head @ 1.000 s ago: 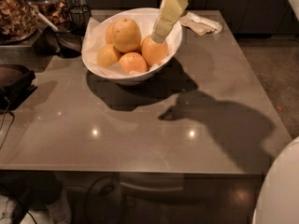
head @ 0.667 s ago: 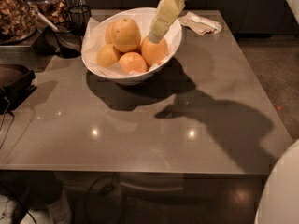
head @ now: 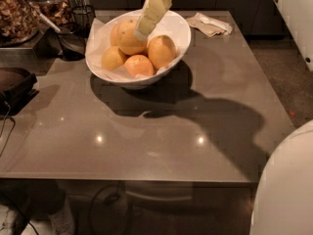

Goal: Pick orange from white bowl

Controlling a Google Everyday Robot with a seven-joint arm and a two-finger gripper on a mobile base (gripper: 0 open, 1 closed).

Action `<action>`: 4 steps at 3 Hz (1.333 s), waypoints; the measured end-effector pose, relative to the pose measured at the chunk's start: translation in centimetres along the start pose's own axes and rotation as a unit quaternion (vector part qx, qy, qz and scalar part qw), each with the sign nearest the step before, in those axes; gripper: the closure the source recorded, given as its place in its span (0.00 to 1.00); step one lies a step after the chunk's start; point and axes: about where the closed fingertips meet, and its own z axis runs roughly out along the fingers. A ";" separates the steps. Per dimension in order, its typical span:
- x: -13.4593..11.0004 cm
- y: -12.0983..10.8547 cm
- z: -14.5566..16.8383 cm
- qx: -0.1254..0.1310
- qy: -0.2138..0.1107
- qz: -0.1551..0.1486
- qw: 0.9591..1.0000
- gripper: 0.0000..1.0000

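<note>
The white bowl [head: 179,32] stands at the far left-middle of the grey table and holds several round fruits on white paper. The orange [head: 125,39], the largest and palest, lies at the back left of the pile. A deep-orange fruit [head: 139,65] sits in front, a small yellowish one [head: 113,58] at the left, and another [head: 162,51] at the right. My gripper [head: 142,32] reaches down from the top edge, pale yellow, its tip on or just above the orange's right side.
A crumpled paper napkin [head: 210,24] lies behind the bowl to the right. A black cup [head: 73,38], a jar of dried goods [head: 17,13] and a dark appliance [head: 14,89] crowd the left edge. My white body [head: 288,180] fills the lower right corner.
My gripper has moved left, from above the right-hand fruit to the large orange. The bowl and fruits have not moved.
</note>
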 end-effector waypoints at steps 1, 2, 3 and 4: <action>0.0 0.0 0.0 0.000 0.000 0.000 1.000 0.00; -0.5 -0.1 1.0 -0.002 0.011 0.001 1.000 0.00; -1.2 -0.6 2.4 -0.003 0.035 0.003 0.999 0.00; -1.8 -1.0 3.3 -0.004 0.054 0.001 0.999 0.00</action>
